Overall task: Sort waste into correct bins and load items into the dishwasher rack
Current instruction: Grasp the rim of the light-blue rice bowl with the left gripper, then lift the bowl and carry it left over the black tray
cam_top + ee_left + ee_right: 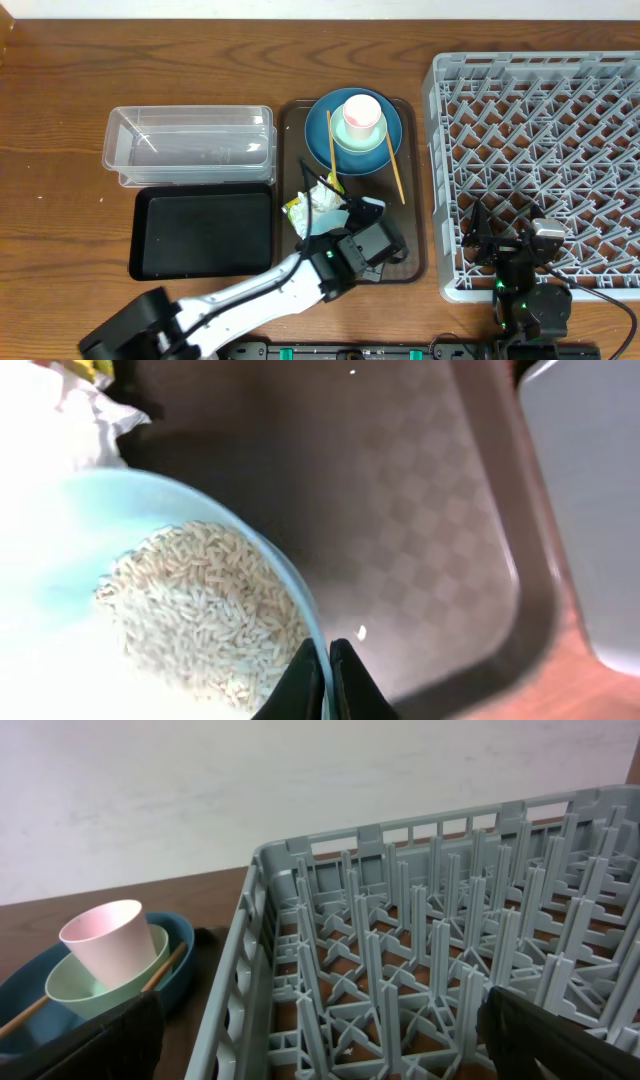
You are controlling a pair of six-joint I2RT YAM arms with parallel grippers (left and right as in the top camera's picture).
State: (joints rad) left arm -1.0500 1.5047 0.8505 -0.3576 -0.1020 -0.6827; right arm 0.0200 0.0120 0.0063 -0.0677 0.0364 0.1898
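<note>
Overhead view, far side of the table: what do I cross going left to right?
clear tub → dark-blue plate → dishwasher rack

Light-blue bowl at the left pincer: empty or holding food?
Holding food: a heap of white rice grains lies inside the bowl, whose rim the left pincer is shut on.

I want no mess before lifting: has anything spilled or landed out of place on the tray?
Yes. One loose rice grain lies on the brown tray just outside the small bowl, whose rim the left gripper pinches; a heap of rice sits inside the bowl.
</note>
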